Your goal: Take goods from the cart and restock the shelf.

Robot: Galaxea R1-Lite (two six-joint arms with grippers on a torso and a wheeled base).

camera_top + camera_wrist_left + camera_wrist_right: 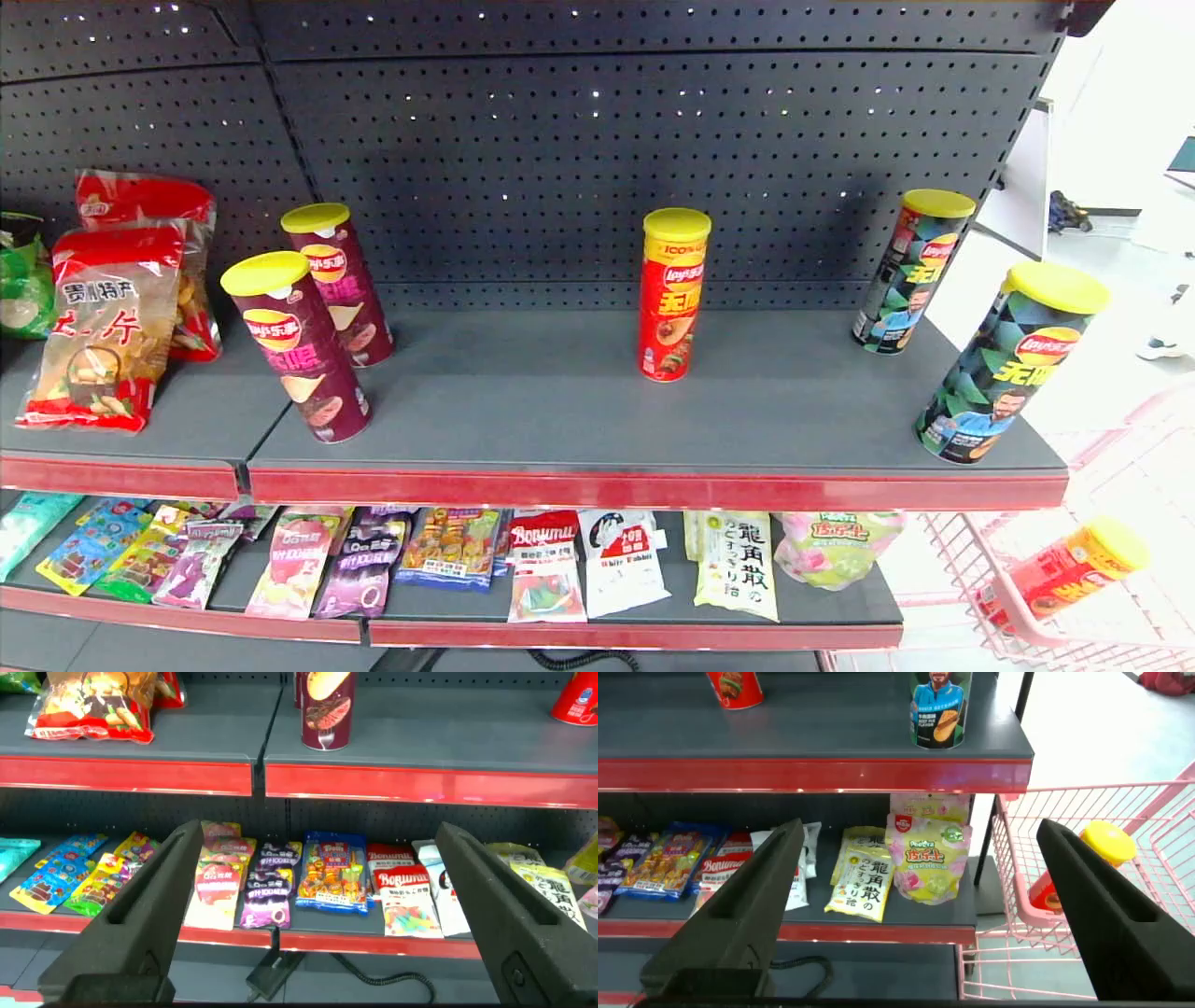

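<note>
1. At the dark grey pegboard-backed shelf [560, 401] with its red edge strip, my left fingers [140, 915] and my right fingers [738, 915] hang before the lower tier. Both pairs are spread wide with nothing between them.
2. The stock to be moved, a red cardboard tube of crisps [1064, 569] with a yellow plastic lid, lies tilted in the pink wire cart [1027, 639] off the shelf's right end, lid end raised.
3. On the upper board one matching red tube [672, 299] stands alone in the middle, with bare board on both sides. Two maroon tubes [299, 350] stand to its left and two dark green tubes [1008, 373] to its right.
4. First risk, as I judge it: the tube in the cart is round, smooth and lying at a slant. A grip taken off-centre could let it roll or slide away, and my right fingers could snag the wire on the way in.
5. Second risk: the nearer of the dark green tubes stands at the board's front right corner, just above the cart. An arm rising from the cart with a load could clip it and send it over the edge.
6. Third risk: these tubes are tall and narrow. Setting the new one down tilted, or too close to the lone red one, could topple either.
</note>
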